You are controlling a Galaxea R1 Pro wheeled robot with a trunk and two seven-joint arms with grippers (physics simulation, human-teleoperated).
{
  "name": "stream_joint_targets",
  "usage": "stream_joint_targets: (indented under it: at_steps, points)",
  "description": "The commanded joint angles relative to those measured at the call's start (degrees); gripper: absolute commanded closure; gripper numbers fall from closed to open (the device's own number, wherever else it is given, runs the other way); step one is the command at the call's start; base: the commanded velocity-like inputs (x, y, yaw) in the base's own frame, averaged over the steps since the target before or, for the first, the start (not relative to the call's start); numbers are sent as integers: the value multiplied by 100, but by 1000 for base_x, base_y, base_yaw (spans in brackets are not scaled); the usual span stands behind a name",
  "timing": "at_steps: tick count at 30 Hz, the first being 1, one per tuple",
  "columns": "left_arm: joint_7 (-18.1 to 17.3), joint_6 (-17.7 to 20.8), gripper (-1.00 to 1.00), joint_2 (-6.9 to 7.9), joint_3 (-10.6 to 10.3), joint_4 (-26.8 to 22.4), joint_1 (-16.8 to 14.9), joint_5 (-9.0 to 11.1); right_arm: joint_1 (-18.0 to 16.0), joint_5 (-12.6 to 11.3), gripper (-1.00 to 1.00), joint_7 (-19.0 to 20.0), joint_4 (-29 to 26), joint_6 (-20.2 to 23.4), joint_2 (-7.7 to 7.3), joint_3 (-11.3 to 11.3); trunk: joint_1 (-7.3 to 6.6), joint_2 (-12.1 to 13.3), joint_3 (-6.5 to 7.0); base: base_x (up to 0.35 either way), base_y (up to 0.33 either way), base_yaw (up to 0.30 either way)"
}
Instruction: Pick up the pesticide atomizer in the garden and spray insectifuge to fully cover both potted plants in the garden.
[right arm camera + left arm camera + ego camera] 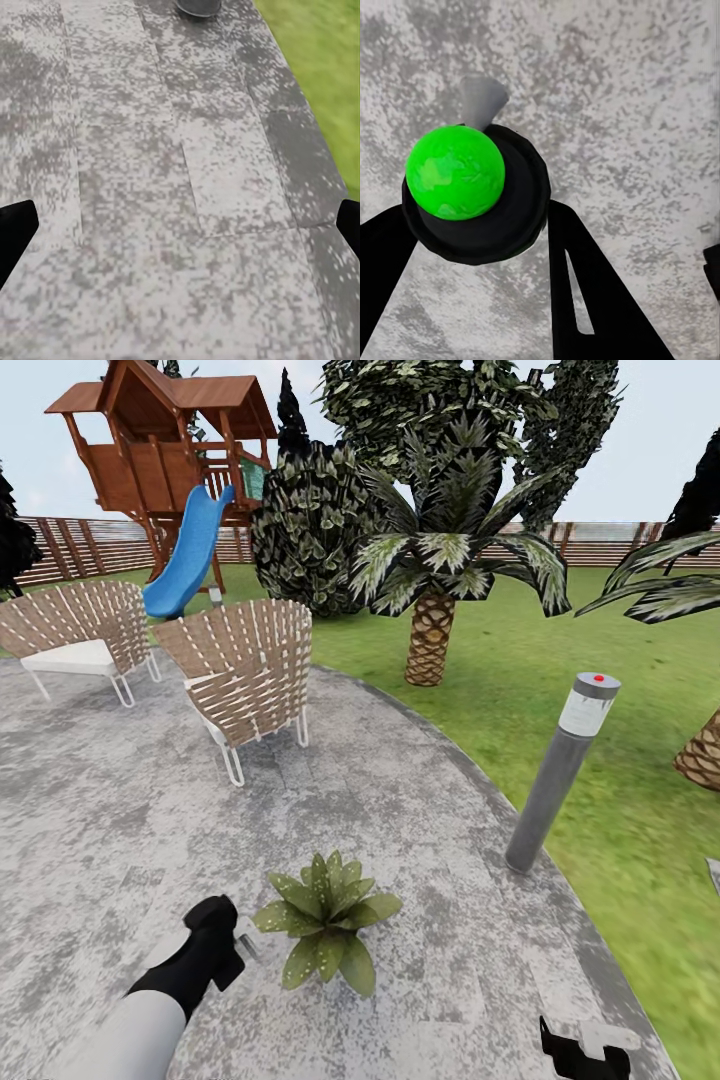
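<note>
On the far left of the patio (420,800) I see two wicker chairs (245,675) near its back edge, well clear of the work; nearer me, my left gripper (238,943) hangs low over the stone just beside the potted plant (325,920). In the left wrist view its fingers (585,300) close around a round dark body with a bright green cap (455,172) and a pale grey nozzle (480,101); I judge this to be the atomizer, held with the nozzle over bare stone. The plant sits towards the front of the patio, its speckled leaves spread flat. Right of it, a grey bollard lamp (560,770) stands at the patio's lawn-side edge. My right gripper (585,1050) idles near the front edge; its finger tips (15,232) sit at opposite sides of the right wrist view, so it is wide apart and empty. Step in hand, as I judge it: spraying this plant; next, swing the nozzle over the leaves.
</note>
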Motion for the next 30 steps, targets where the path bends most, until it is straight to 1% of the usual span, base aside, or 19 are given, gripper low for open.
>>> stream_joint_targets:
  at_steps: [1,7,12,18,28,30]
  points:
    - [-52,1,100,-25,26,-8,-3,-59,-5,60,-100,-13,8,-21,0,-40,-1,-2,-5,-57,-19,0]
    - [-52,1,100,-48,46,-8,-3,-66,-6,60,-100,-15,8,-21,0,-40,-1,-2,-5,-159,-61,28]
    - [-52,1,100,-41,50,-12,-6,-61,-6,60,-100,-17,8,-21,0,-40,-1,-2,-5,-14,-3,225]
    - [-52,1,100,-54,36,-9,-5,-59,-6,60,-100,-15,8,-21,0,-40,-1,-2,-5,5,-27,33]
    - [-52,1,100,-62,9,-26,-11,-56,-7,60,-100,-12,8,-21,0,-40,-1,-2,-5,21,-254,2]
    - [-52,1,100,-66,8,-29,-24,-43,-6,65,-100,-11,8,-21,0,-40,-1,-2,-5,0,-269,126]
